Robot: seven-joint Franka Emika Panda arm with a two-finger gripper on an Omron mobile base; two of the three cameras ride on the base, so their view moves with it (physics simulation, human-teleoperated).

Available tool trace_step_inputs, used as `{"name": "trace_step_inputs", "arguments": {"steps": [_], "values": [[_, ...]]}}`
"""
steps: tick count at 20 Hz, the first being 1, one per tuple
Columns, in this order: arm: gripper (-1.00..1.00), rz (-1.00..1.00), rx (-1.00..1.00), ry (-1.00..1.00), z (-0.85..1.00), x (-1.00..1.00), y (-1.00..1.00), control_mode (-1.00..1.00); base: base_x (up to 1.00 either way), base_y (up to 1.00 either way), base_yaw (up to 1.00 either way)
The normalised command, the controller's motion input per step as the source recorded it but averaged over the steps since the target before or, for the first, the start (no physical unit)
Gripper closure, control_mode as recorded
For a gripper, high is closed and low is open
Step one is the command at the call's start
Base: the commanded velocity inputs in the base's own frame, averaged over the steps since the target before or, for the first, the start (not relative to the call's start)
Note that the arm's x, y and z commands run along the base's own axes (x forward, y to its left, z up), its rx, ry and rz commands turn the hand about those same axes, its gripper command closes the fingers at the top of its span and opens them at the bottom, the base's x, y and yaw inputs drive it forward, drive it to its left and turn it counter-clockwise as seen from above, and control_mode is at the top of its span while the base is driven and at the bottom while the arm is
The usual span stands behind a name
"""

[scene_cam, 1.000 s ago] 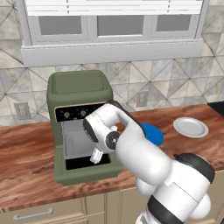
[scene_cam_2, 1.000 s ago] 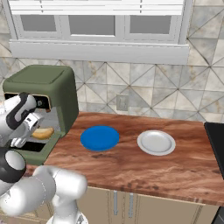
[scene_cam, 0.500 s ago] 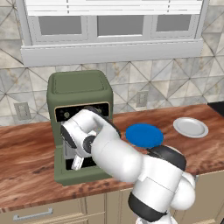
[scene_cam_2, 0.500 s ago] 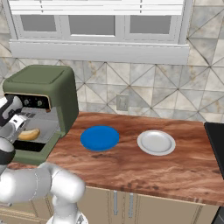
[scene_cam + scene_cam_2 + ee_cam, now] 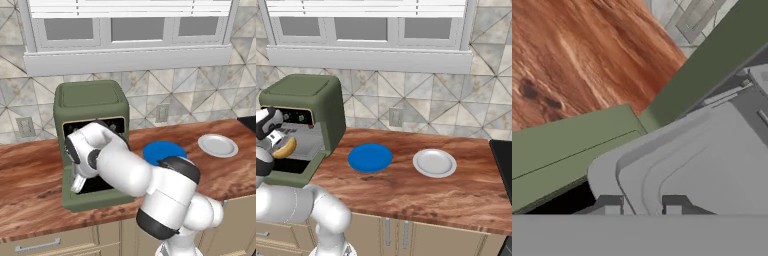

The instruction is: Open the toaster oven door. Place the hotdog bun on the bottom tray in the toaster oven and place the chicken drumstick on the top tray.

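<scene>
The olive-green toaster oven stands at the counter's left end. The toaster oven door is dropped open. My gripper is at the left side of the oven mouth, pointing down over a grey tray. A tan, curved piece of food sits right at the fingers, and the jaws stand narrow on it. It looks like the hotdog bun, not the chicken drumstick. The arm hides most of the oven's inside in the left base view.
An empty blue plate and an empty white plate lie on the wooden counter to the right of the oven. A wall outlet sits behind the counter, left of the oven.
The arm has swung left across the oven mouth. The tan food has moved left with the hand. Oven, door and plates have stayed put.
</scene>
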Motion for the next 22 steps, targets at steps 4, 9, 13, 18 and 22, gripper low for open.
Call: {"name": "trace_step_inputs", "arguments": {"steps": [4, 9, 13, 18, 22], "values": [[1.00, 0.00, 0.00, 0.04, 0.91, -0.01, 0.15, -1.00, 0.00, 0.00, 0.00], [1.00, 0.00, 0.00, 0.01, 0.60, 0.21, 0.11, -1.00, 0.00, 0.00, 0.00], [-1.00, 0.00, -0.01, 0.18, 0.03, -0.61, 0.52, -1.00, 0.00, 0.00, 0.00], [-1.00, -0.15, -0.05, 0.31, 0.00, -0.57, 0.26, -1.00, 0.00, 0.00, 0.00], [-1.00, -0.40, -0.10, 0.25, 0.07, -0.02, -0.06, -1.00, 0.00, 0.00, 0.00]]}}
